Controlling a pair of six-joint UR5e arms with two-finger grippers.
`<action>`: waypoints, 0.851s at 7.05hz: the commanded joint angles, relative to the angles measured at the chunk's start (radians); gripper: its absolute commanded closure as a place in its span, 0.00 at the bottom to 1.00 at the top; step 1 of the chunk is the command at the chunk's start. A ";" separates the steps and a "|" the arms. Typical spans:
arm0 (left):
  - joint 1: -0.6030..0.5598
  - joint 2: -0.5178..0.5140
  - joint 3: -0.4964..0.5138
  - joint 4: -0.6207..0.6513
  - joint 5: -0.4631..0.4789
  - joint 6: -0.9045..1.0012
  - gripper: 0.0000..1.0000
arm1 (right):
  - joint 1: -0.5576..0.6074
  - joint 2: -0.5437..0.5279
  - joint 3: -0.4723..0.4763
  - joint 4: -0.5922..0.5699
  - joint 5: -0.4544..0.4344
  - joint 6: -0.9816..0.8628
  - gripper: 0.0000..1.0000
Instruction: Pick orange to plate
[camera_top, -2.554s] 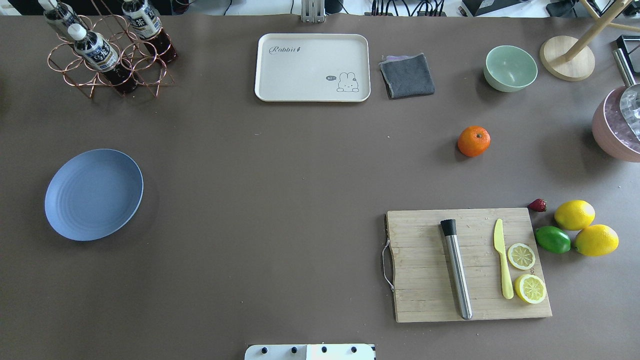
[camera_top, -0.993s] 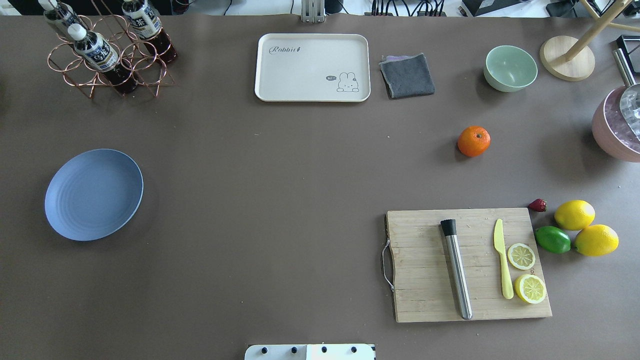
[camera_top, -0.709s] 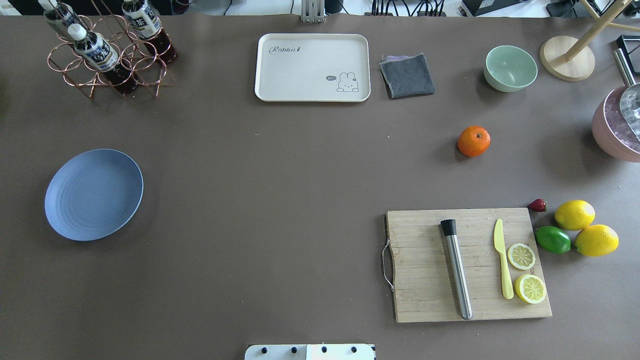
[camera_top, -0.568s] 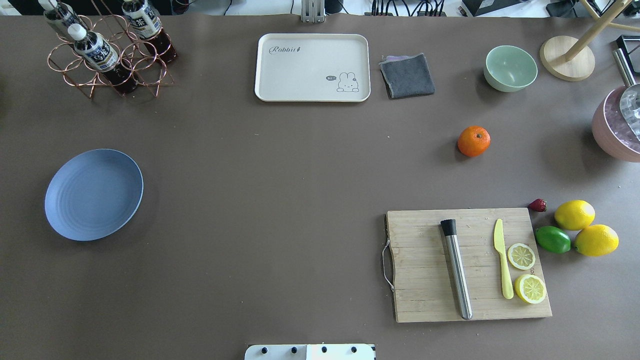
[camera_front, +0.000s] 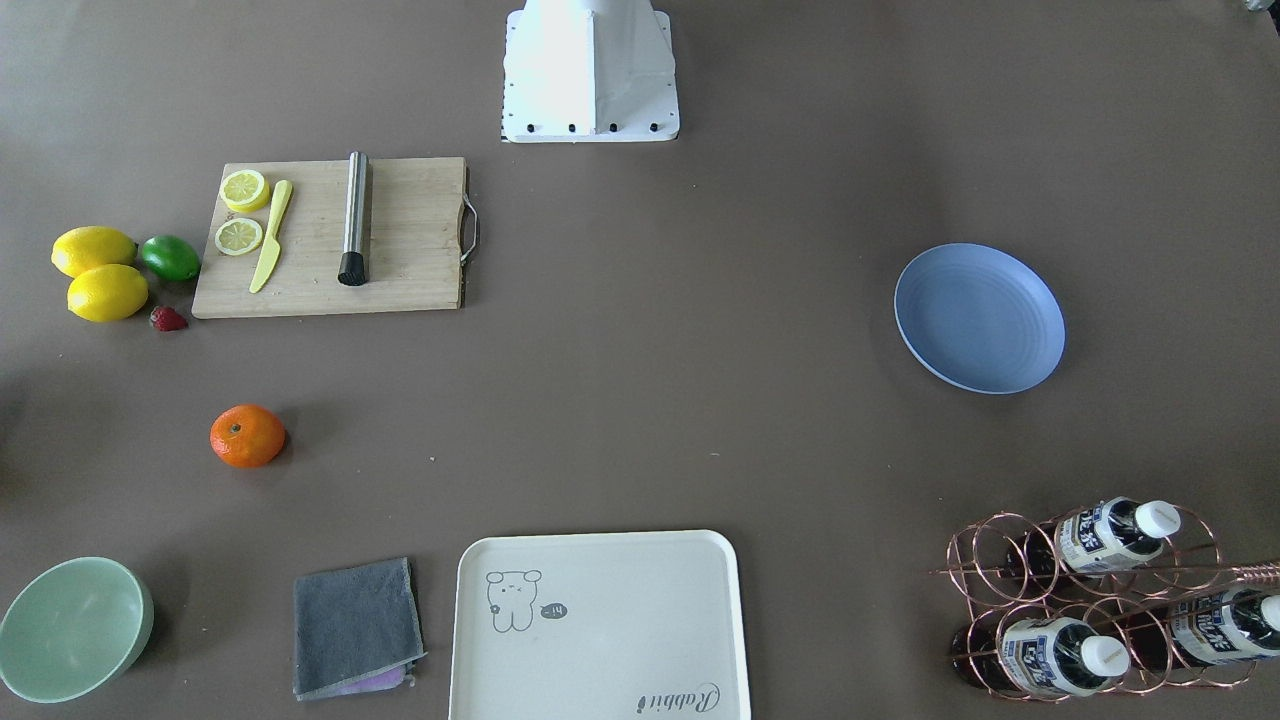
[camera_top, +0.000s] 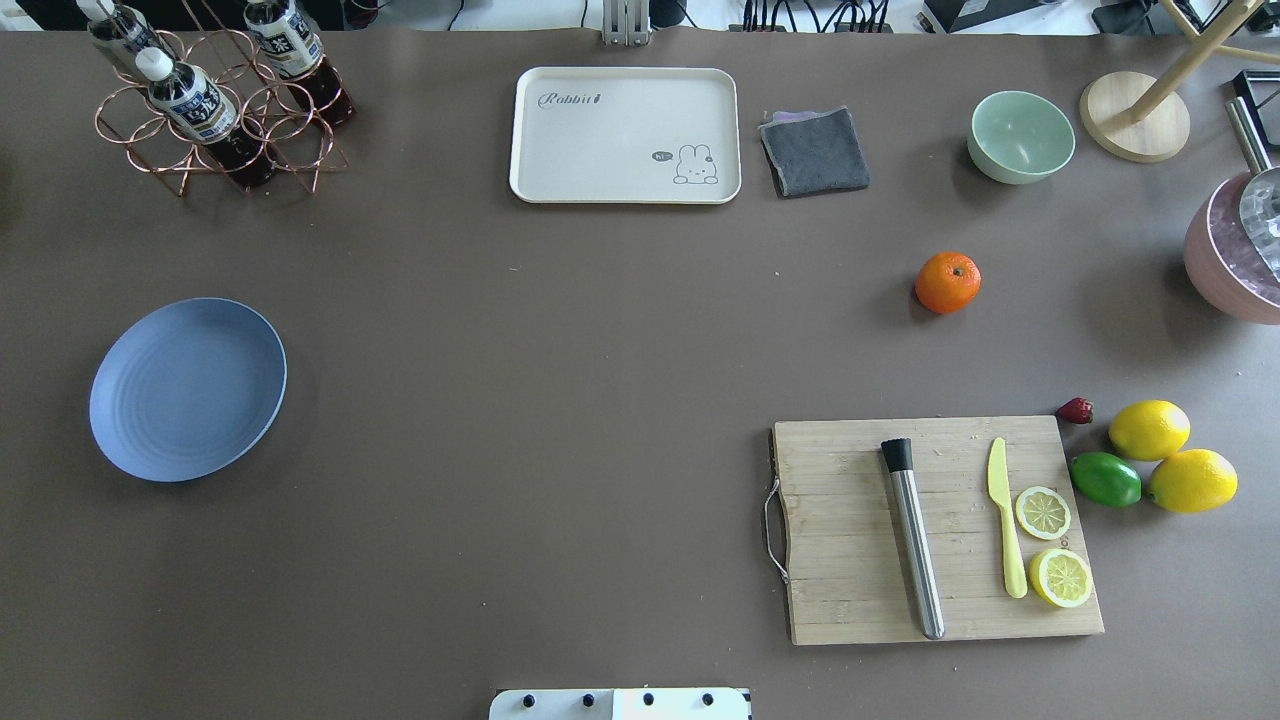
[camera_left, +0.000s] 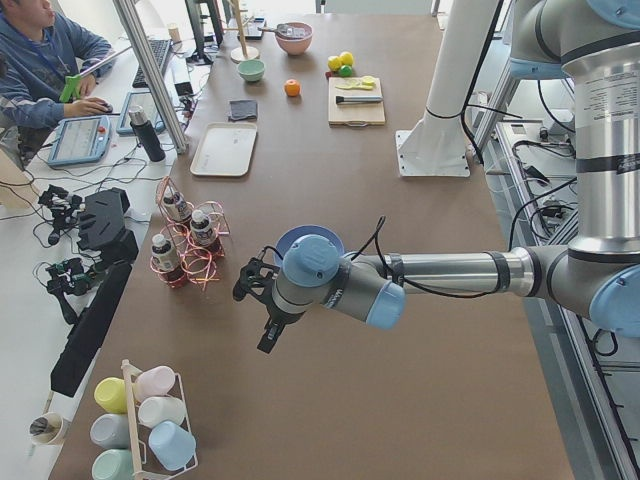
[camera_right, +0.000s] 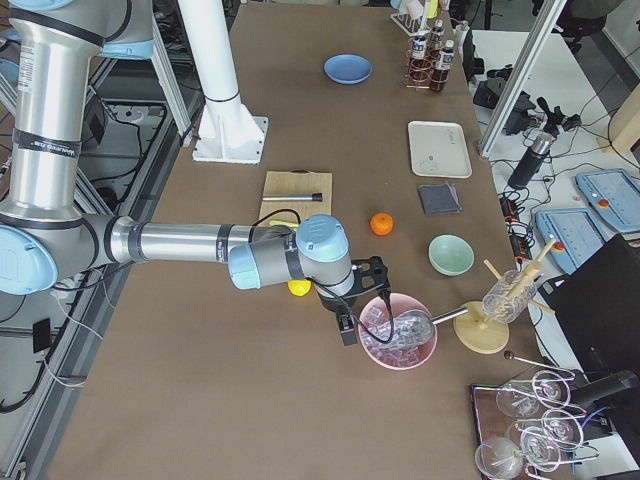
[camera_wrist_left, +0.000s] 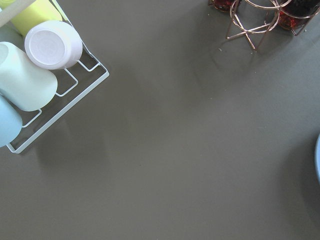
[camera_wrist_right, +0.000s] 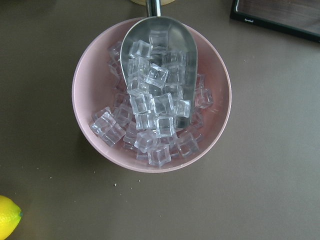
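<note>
The orange (camera_top: 947, 282) rests alone on the brown table, right of centre and beyond the cutting board; it also shows as the orange (camera_front: 247, 435) in the front-facing view. The blue plate (camera_top: 187, 388) lies bare at the table's left side, far from the fruit. Neither gripper appears in the overhead or front views. My left gripper (camera_left: 262, 320) hovers past the plate's end of the table, near the bottle rack. My right gripper (camera_right: 360, 300) hangs beside the pink ice bowl (camera_right: 398, 335), a short way from the orange (camera_right: 381, 224). I cannot tell whether either is open or shut.
A cutting board (camera_top: 850, 600) carries a steel muddler, a yellow knife and lemon slices. Two lemons (camera_top: 1149, 429) and a lime (camera_top: 1105, 479) lie to its right. Cream tray (camera_top: 625, 135), grey cloth (camera_top: 815, 150), green bowl (camera_top: 1020, 136) and bottle rack (camera_top: 215, 110) line the far edge.
</note>
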 joint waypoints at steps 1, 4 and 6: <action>0.054 -0.002 0.008 -0.005 -0.034 -0.114 0.01 | -0.023 0.005 0.023 0.033 0.101 0.083 0.00; 0.186 0.024 0.018 -0.119 -0.040 -0.347 0.02 | -0.053 0.030 0.014 0.028 0.278 0.141 0.00; 0.338 0.024 0.084 -0.353 -0.030 -0.618 0.02 | -0.180 0.057 0.023 0.031 0.102 0.297 0.02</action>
